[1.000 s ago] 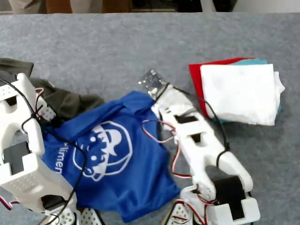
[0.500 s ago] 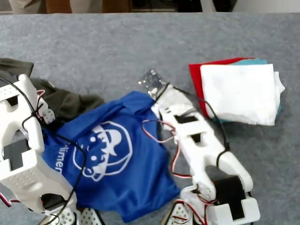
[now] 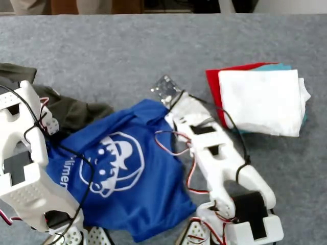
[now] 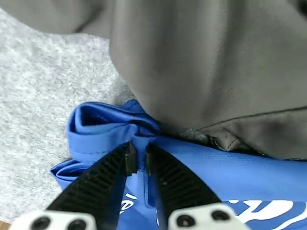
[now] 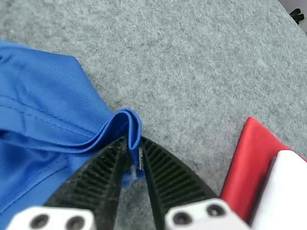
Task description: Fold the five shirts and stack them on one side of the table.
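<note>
Clearly both jaws are clenched on the blue shirt [image 3: 127, 173], each on its own edge. In the left wrist view, the left jaws pinch a bunched fold of blue cloth between their tips, just beside the spot where the olive shirt [image 4: 201, 62] touches it. In the right wrist view, the right jaws grip a doubled-over edge of the same shirt, with the fold poking out past the tips and the grey tabletop [image 5: 192, 62] beyond.

From the high view the blue shirt lies spread, print up, between the two arms at the near side of the tabletop. The olive shirt lies crumpled at its far left corner, beside the left arm [image 3: 23, 168]. Well apart on the right sits the folded stack — white shirt [image 3: 260, 102] on top, with the edges of the red shirt [image 3: 213, 84] and teal shirt [image 3: 278, 67] showing beneath.
</note>
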You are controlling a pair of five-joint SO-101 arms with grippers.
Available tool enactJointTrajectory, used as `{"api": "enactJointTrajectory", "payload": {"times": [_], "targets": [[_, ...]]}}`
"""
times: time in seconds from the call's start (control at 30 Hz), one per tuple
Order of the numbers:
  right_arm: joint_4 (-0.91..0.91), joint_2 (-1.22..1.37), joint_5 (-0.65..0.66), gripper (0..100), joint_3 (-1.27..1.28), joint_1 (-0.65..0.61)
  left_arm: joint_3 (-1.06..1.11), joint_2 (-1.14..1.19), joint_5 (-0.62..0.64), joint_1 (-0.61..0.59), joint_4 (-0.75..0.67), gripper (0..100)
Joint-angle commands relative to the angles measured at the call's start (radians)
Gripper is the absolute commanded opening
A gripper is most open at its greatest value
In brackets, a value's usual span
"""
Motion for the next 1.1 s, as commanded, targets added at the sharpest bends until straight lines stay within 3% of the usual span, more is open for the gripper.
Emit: {"api": "enactJointTrajectory", "payload": {"times": [0.0,0.17,0.3,0.43,0.63,0.87,1.07], "targets": [[-0.020,0.001,0.011,0.2,-0.056,-0.015,-0.140,-0.073,0.028,-0.043,0.060,2],[-0.014,-0.008,0.000,0.2,-0.081,-0.010,-0.331,-0.248,0.021,-0.086,0.183,2],[0.109,-0.065,-0.081,0.2,-0.179,0.065,-0.388,-0.412,0.009,-0.087,0.265,2],[0.333,-0.257,-0.180,0.2,-0.343,0.154,-0.356,-0.607,0.012,-0.087,0.278,2],[0.600,-0.599,-0.190,0.2,-0.685,0.173,-0.347,-0.924,0.000,-0.086,0.278,2],[0.698,-0.757,-0.192,0.2,-0.990,0.173,-0.347,-1.156,-0.114,-0.086,0.273,2],[0.729,-0.759,-0.186,0.2,-1.276,0.176,-0.488,-1.204,-0.120,-0.086,0.273,2]]}}
